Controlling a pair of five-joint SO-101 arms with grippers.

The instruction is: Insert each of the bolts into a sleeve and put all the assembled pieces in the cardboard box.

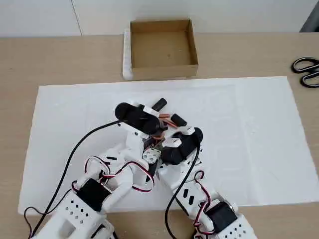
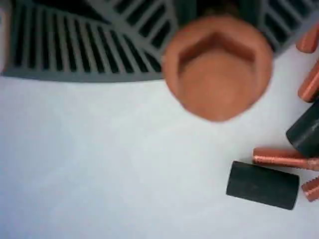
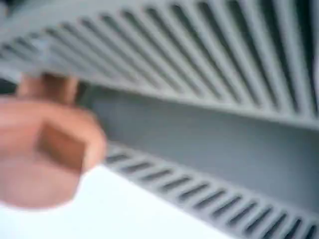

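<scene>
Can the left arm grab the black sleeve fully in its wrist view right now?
Probably not yet: it already seems to hold a bolt. The sleeve itself lies uncovered on the white sheet.

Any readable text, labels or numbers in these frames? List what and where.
None can be read.
No print, label or number can be made out on the cardboard box, the white sheet, the bolt head or the black sleeve.

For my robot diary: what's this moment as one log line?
left tool: holding orange bolt | cardboard box: empty | black sleeve, bolts: lying on white sheet
</scene>
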